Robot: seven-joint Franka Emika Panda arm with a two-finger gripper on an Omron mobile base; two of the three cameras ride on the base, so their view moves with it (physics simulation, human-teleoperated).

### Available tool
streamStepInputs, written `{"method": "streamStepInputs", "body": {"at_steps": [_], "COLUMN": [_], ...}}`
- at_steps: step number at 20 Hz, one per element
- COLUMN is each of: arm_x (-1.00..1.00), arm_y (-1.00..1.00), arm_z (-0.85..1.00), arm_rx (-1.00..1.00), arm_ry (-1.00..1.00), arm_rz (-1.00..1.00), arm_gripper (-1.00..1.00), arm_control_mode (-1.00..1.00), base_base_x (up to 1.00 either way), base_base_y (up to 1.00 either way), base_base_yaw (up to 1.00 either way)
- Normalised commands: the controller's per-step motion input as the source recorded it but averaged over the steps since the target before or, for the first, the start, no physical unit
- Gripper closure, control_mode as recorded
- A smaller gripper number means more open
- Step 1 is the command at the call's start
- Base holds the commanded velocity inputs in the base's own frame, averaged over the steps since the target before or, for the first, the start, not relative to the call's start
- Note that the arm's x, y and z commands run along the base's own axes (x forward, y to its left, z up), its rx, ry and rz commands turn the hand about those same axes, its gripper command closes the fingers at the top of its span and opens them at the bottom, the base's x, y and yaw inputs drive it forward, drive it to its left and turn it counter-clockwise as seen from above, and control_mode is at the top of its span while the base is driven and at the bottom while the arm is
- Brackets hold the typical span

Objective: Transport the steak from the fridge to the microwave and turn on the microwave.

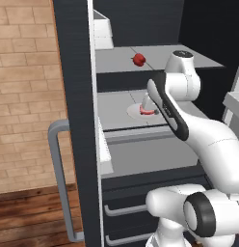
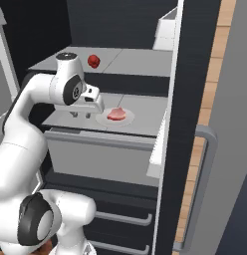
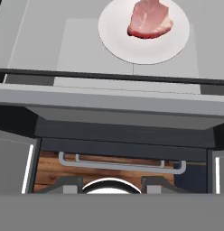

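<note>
Steak [image 3: 150, 22] on white plate [image 3: 114, 39], red fruit [image 2: 93, 61] one shelf above.

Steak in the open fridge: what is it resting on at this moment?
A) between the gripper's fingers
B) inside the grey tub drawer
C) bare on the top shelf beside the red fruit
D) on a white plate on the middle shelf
D: the steak lies on a white plate on the middle shelf of the fridge; the red fruit sits one shelf higher.
</note>
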Motion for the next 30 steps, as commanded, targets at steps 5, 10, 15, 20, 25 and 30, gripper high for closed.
{"method": "streamStepInputs", "body": {"at_steps": [5,10,15,20,25,30], "arm_x": [-0.01,-0.03,-0.12,-0.02,0.03,0.26], "arm_y": [0.00,-0.01,-0.09,-0.13,-0.18,-0.16], "arm_z": [0.00,-0.08,-0.20,-0.19,-0.11,0.00], "arm_rx": [0.00,0.00,-0.07,-0.12,-0.03,0.09], "arm_ry": [0.00,0.02,-0.21,-0.33,-0.24,-0.02], "arm_rz": [0.00,0.00,0.00,0.00,0.00,0.00], "arm_gripper": [-1.00,-1.00,-1.00,-1.00,-1.00,-1.00], "arm_control_mode": [-1.00,-1.00,-1.00,-1.00,-1.00,-1.00], "base_base_x": [0.00,0.00,0.00,0.00,0.00,0.00], "base_base_y": [0.00,0.00,0.00,0.00,0.00,0.00], "base_base_yaw": [0.00,0.00,0.00,0.00,0.00,0.00]}}
